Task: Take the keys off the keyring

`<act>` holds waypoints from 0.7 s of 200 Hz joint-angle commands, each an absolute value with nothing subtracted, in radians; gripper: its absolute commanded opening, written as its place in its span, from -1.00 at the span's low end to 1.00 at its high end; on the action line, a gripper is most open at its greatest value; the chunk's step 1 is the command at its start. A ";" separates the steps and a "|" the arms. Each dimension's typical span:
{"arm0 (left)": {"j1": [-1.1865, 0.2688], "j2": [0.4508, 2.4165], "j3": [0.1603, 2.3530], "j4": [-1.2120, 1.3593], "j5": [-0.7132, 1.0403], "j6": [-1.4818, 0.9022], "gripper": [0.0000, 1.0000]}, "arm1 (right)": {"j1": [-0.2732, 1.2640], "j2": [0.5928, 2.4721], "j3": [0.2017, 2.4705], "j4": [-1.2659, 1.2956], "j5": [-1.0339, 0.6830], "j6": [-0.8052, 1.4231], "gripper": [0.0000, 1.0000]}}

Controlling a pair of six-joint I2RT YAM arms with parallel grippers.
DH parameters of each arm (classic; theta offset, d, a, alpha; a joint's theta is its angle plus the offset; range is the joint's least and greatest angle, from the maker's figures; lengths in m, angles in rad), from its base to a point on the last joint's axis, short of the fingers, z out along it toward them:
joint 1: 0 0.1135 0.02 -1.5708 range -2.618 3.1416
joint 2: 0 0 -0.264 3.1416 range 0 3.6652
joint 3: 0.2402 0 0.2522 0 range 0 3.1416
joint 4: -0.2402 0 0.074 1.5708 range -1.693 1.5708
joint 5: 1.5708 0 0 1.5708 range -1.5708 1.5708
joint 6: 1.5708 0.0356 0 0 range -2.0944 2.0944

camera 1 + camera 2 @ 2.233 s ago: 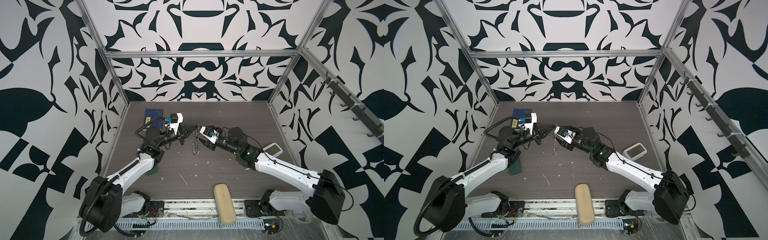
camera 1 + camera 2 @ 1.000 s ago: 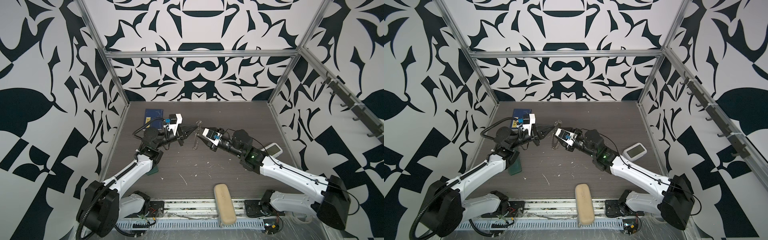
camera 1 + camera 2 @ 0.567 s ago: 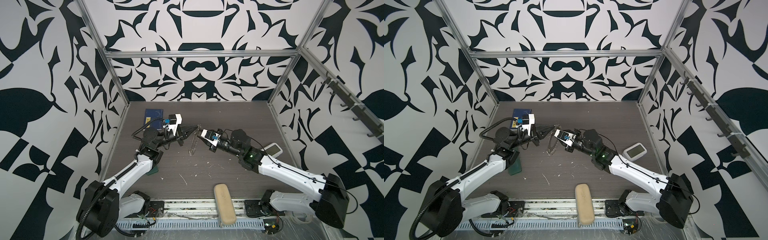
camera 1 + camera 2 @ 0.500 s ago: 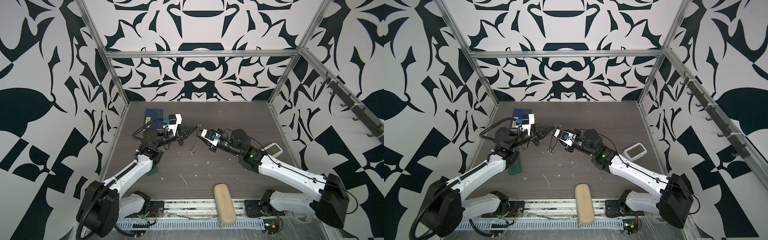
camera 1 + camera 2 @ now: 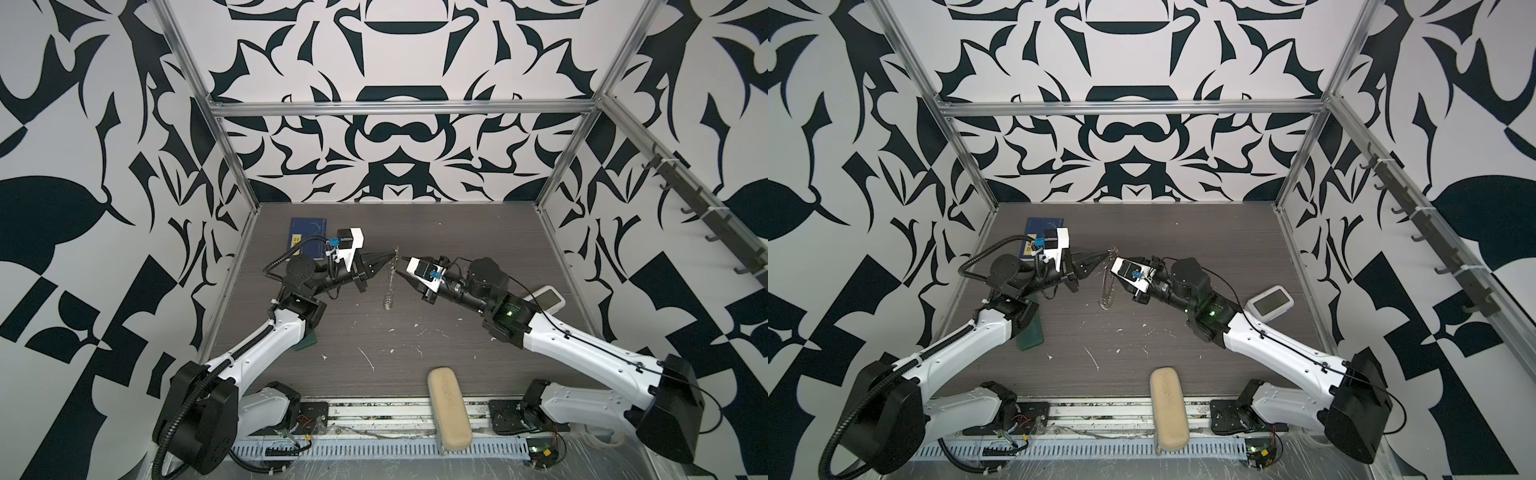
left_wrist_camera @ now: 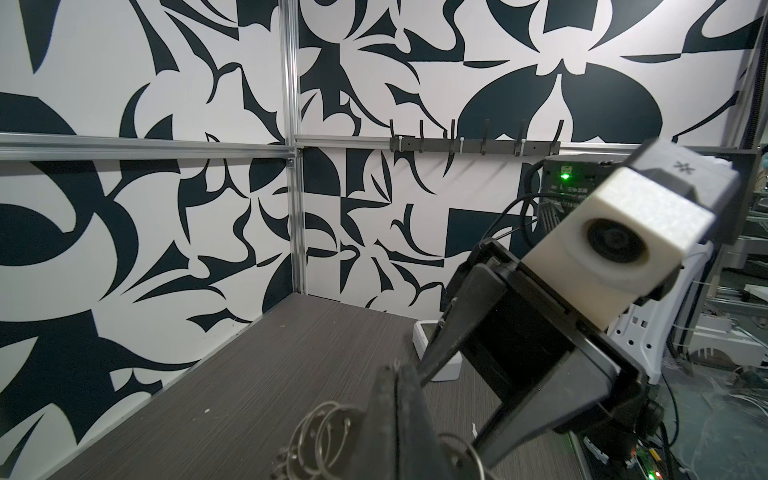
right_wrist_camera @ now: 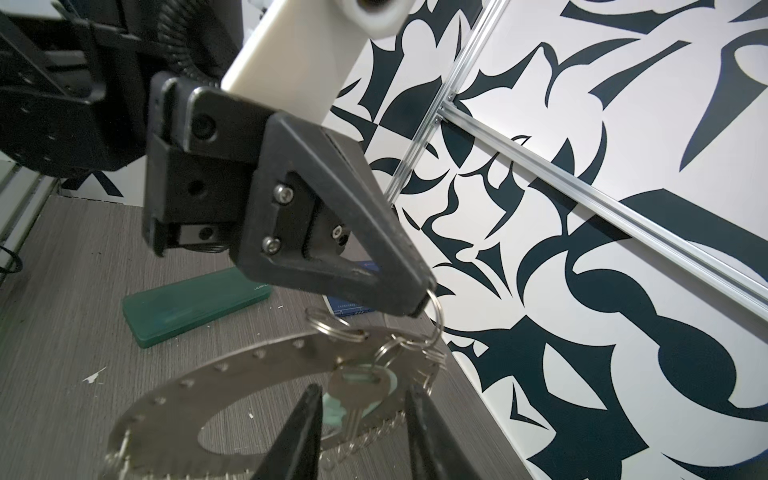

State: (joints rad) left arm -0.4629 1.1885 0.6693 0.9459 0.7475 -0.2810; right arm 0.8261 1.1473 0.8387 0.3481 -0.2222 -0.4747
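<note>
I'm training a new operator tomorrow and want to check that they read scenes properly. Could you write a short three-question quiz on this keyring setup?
1. True or false: the left gripper is shut, and the keyring hangs from its tip.
2. Where is the key relative to the right gripper?
A) lying flat on the table
B) hanging between its open fingers
C) clamped in the left gripper
3. Fill in: the flat case lying beside the left arm is ____ in colour.

Key: 1 true; 2 B; 3 green.
</note>
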 commanded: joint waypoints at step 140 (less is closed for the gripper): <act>-0.458 1.174 0.673 1.006 0.769 -0.294 -1.00 | 0.803 1.180 0.944 0.346 -0.246 -0.491 -0.52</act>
